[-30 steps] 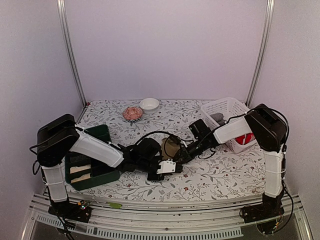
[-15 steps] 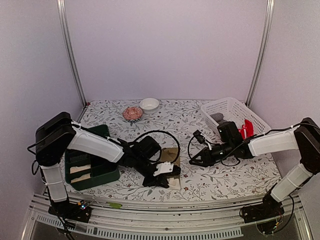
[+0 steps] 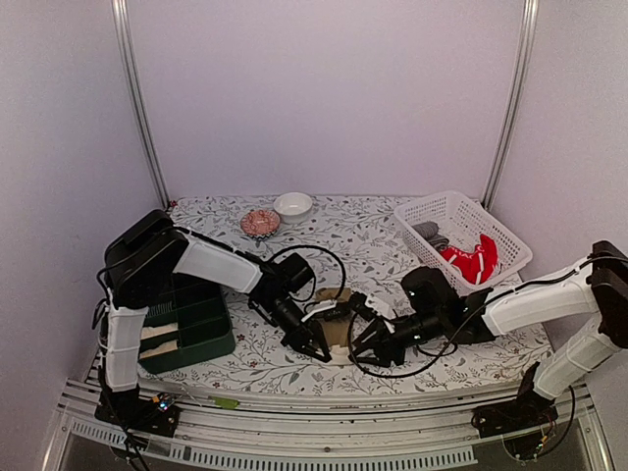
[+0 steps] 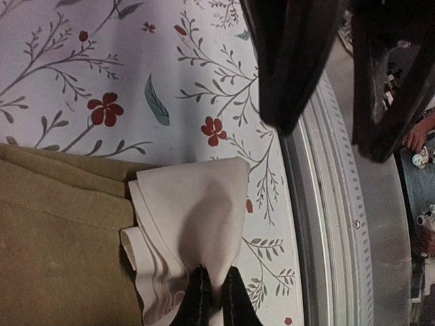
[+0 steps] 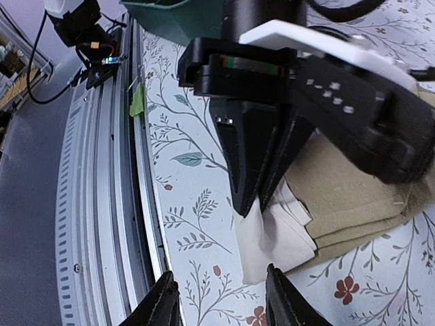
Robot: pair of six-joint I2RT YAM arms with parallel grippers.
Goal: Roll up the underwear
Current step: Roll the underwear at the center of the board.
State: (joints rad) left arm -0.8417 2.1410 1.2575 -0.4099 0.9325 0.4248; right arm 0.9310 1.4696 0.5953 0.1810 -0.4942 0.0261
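The top view shows only that the left gripper (image 3: 319, 348) and right gripper (image 3: 359, 343) meet near the front edge of the table (image 3: 471, 358). The cloth there is mostly hidden under them, so consult the wrist views for detail.

The left wrist view shows the left jaws together, pinching a raised fold of the cream cloth (image 4: 197, 217). This cloth sticks out from the edge of the folded khaki underwear (image 4: 61, 231). Whether it is a separate garment cannot be determined.

The right wrist view shows the right jaws apart, just short of the cream corner, one fingertip to each side.

The red underwear (image 3: 471, 260) lies in the basket (image 3: 432, 209), well apart.

Compared with half a second ago, the right arm has moved closer to the left gripper.
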